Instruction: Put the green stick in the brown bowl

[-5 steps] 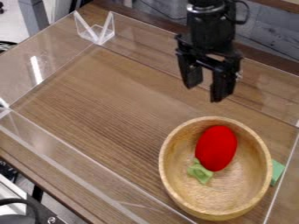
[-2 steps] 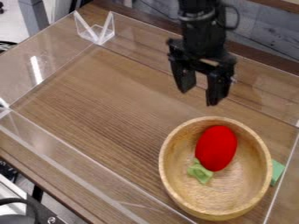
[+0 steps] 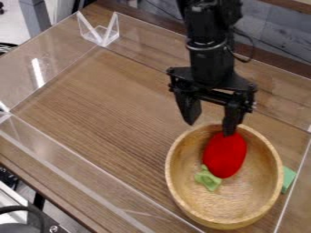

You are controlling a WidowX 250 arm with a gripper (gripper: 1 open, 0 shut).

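Green stick [image 3: 210,181] lies just outside the brown bowl's 3 o'clock rim; the small pale-green piece on the bowl's floor toward its 8 o'clock side is the leafy top of the red toy [image 3: 225,153] that fills the bowl's middle. From the pincer [image 3: 213,114] the stick sits at about 5 o'clock, well below the fingertips and apart from them. The bowl rests on the wooden desk [image 3: 109,109] inside a clear-walled enclosure [image 3: 49,68], near the enclosure's 4 o'clock corner.

Pincer stands released, its two dark fingers spread wide and empty, one finger [image 3: 188,106] over the desk just outside the bowl's 11 o'clock rim, the other over the top of the red toy. The black arm [image 3: 209,36] rises nearly upright from the pincer toward 12 o'clock, the pincer pointing steeply down.
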